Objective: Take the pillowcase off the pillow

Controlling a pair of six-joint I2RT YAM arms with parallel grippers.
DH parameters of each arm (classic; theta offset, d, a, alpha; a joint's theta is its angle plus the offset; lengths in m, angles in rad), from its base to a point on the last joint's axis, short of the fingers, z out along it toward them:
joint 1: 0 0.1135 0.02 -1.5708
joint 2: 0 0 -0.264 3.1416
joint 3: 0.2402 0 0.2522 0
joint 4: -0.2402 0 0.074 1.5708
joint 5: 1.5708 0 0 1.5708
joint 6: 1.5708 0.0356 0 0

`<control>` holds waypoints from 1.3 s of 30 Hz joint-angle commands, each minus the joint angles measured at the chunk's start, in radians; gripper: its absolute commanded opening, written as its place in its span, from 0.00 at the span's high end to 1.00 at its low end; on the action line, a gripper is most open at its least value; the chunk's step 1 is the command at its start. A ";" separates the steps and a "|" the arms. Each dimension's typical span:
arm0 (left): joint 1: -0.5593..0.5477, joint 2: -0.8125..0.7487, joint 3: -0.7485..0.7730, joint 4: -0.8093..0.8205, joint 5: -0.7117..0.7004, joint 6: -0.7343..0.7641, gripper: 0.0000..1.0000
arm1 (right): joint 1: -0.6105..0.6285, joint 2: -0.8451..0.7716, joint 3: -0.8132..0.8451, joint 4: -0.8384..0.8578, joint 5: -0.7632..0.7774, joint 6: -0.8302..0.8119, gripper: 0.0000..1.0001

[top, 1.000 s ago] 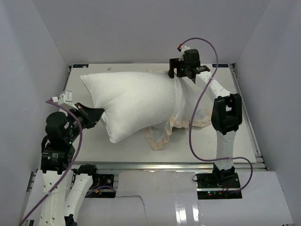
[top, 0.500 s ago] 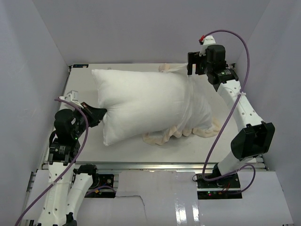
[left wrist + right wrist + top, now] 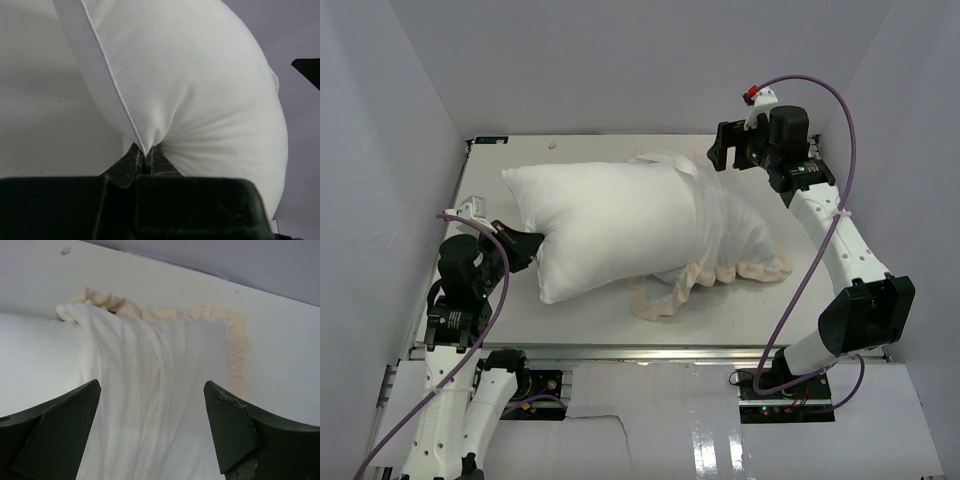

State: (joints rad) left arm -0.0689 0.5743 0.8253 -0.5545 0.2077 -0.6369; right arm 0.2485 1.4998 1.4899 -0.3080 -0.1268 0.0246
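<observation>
- The left claw (image 3: 527, 247) is pressed together on the middle of the pillow's left edge seam. The left wrist view shows the edge fabric drawn into a point between the jaws.
- One pillow lies slantwise across the table (image 3: 570, 315). Its left two-thirds are bare white and its right end is inside the cover.
- One pillowcase (image 3: 732, 232) is bunched round that right end, with a ridge of gathered cloth across the pillow's top. Only its white face shows. Its cream frill (image 3: 745, 271) trails on the table along the near side and peeks out at the far side.
- The right claw (image 3: 725, 158) hangs above the far-right end with its jaws spread wide and nothing between them. In the right wrist view the pillowcase lies directly below the gap, apart from both fingers.
- Step in hand, as I judge it: the strip-off is well along, and the right arm is between grips while the left one anchors the pillow.
- The next move likely calls for the right claw to drop, pinch the gathered cloth or frill, and draw it rightward off the end.
- Count: two arms, two claws, one pillow, one pillowcase, one table.
</observation>
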 commanded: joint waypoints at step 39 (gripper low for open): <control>0.006 0.116 0.046 0.177 0.124 -0.098 1.00 | 0.103 -0.532 -1.033 0.527 -0.261 0.267 0.03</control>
State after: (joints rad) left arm -0.0616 0.7109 0.8188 -0.4408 0.2764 -0.7155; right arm 0.3336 0.9634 0.4900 0.1135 -0.4122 0.2527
